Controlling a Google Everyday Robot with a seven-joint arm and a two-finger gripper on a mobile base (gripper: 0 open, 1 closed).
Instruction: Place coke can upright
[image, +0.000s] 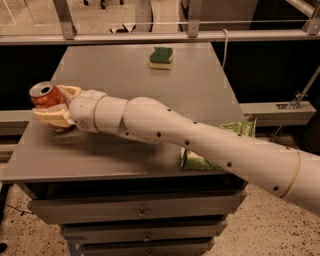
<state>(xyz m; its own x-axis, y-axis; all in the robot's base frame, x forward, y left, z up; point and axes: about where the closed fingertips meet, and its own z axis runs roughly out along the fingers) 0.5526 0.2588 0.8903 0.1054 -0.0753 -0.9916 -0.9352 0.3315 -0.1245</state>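
The coke can (44, 96) is red with a silver top and pull tab, at the left edge of the grey table (125, 70). It is tilted, top facing up and left. My gripper (56, 106) reaches across from the lower right and is opening around the can, one cream finger behind it and one below it. The can's lower part is hidden by the fingers.
A green-and-yellow sponge (161, 57) lies at the far middle of the table. A green chip bag (200, 161) lies near the front right edge, partly under my arm. Drawers are below the tabletop. A metal rail runs behind the table.
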